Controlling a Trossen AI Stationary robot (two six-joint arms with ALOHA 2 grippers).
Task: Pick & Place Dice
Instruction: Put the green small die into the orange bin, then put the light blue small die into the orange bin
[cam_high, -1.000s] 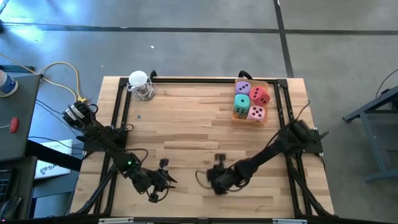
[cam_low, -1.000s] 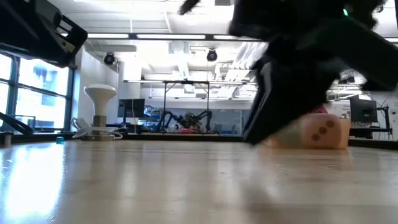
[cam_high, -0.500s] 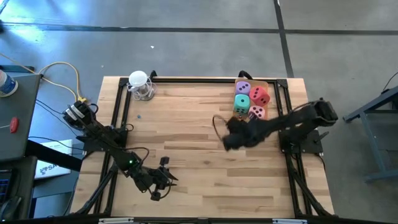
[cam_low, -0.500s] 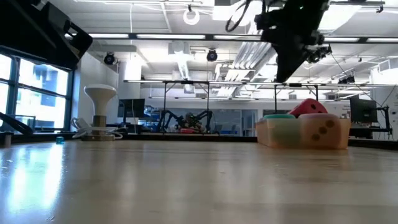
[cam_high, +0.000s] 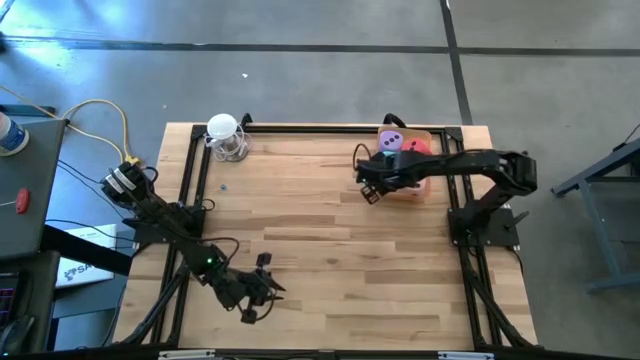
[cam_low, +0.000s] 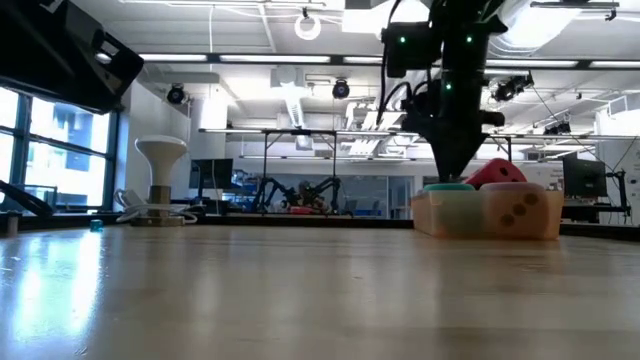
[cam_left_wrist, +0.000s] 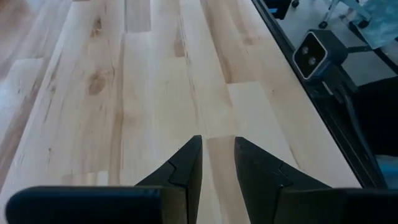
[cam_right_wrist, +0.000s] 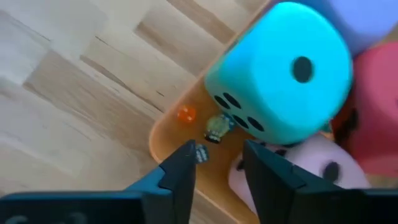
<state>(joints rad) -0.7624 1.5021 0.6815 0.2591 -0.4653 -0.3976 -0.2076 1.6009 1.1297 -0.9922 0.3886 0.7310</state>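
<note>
- Table (cam_high: 320, 230): pale wooden planks, edged by a black frame, the arm bases mounted at its left and right sides.
- Orange tray (cam_high: 436, 135): rests directly on the table near the far right corner; it holds the dice.
- White round-topped object (cam_high: 226, 137): stands on the table at the far left corner, on a clear base.
- Small bead (cam_high: 223, 184): lies on the bare planks just in front of the white object.
- Left end effector (cam_high: 250, 312): sits low at the table's near left edge.
</note>
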